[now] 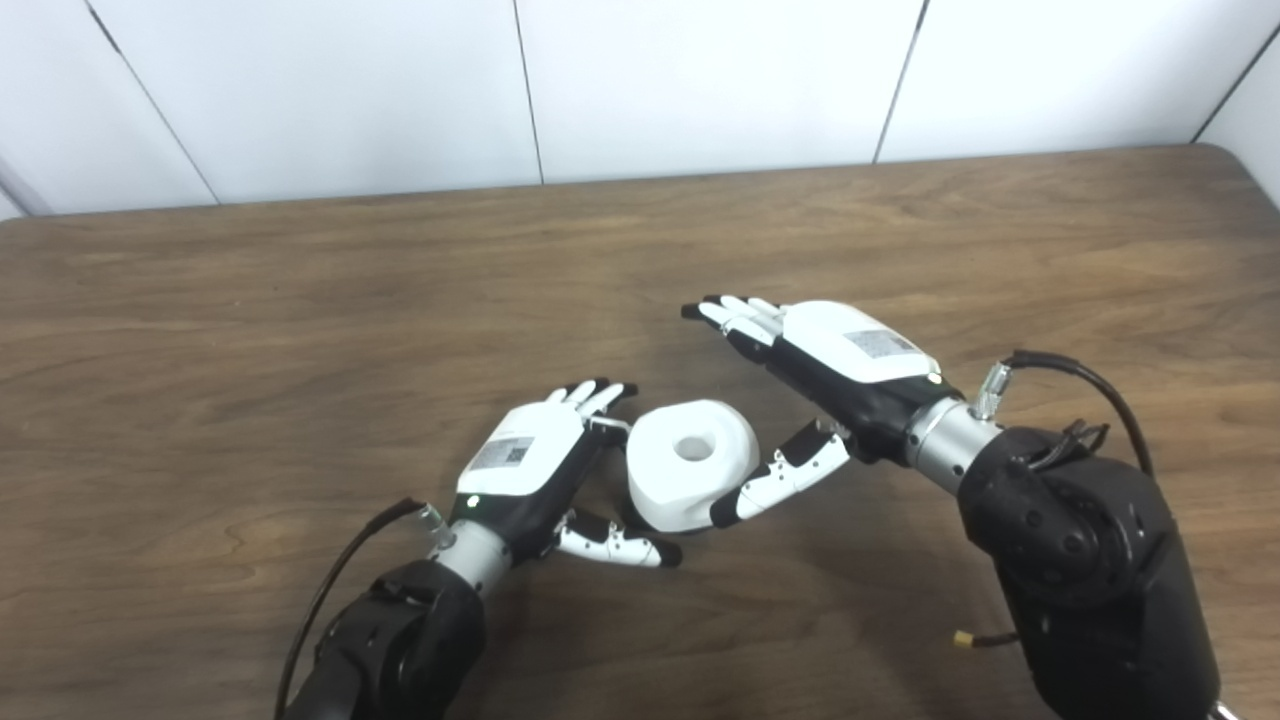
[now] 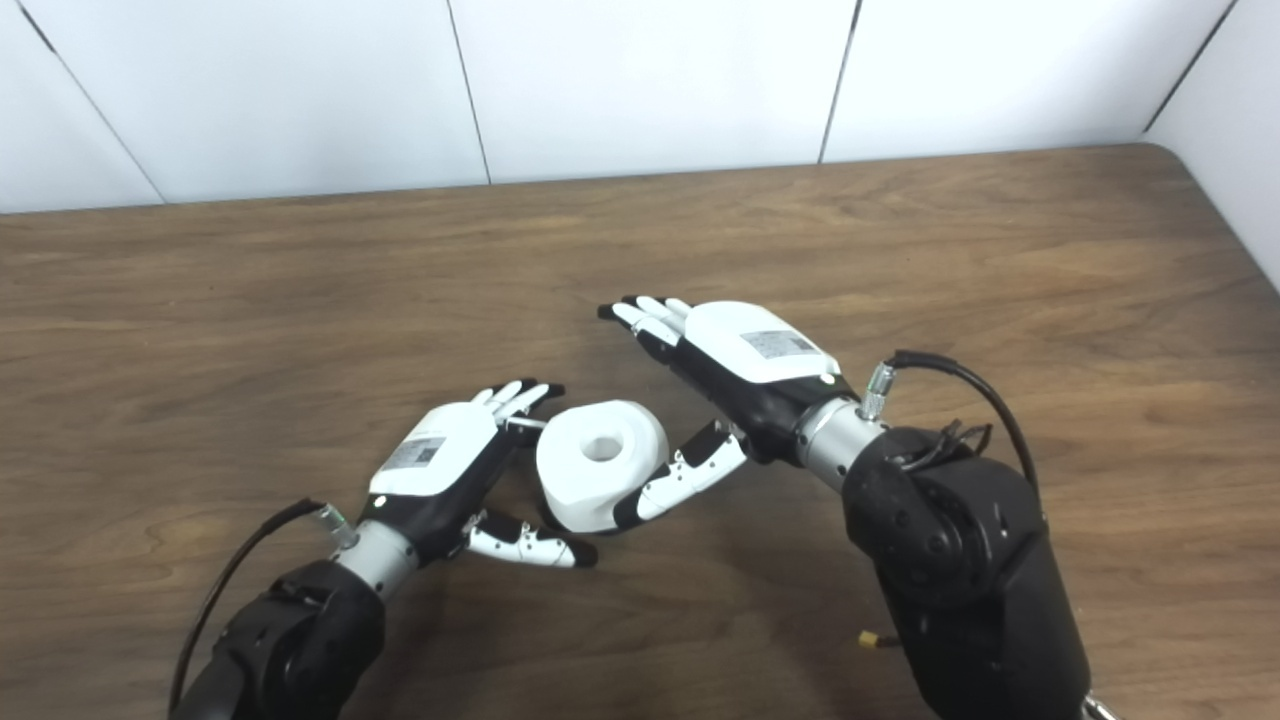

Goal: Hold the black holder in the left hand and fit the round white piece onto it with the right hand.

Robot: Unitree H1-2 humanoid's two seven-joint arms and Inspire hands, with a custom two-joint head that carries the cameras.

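Fingers (image 1: 600,397) of the left hand (image 1: 535,465): spread straight and apart, palm turned toward the round white piece (image 1: 690,475), holding nothing; thumb stretched low along the bench (image 1: 300,330) on the near side of the piece, its black tip close under the piece's front edge. Whether the fingertips touch the piece's left side cannot be told.

Left forearm: black shell, silver wrist ring, a dark cable looping off its outer side; enters from the lower left.

Round white piece: thick, squat ring, matt white, with softly rounded shoulders and a round hole sunk in its upper face. It sits on the bench between the two hands, slightly tilted so the hole faces up and toward the cameras. A faceted, flattened patch shows on its near side wall. Only a dark edge of the black holder is visible in either view, at the piece's lower left.

Right hand (image 1: 835,370): white back plate with a small printed label, black palm side. Its fingers (image 1: 735,312) extend straight, close together, raised above the bench and pointing away to the far left, gripping nothing. Its thumb reaches down and forward, tip against or just beside the piece's right lower wall.

Right forearm: large black housing, silver wrist collar, black cable arching over it.

Bench: dark brown wood grain, running back to a white panelled wall (image 1: 700,80) with dark seams.
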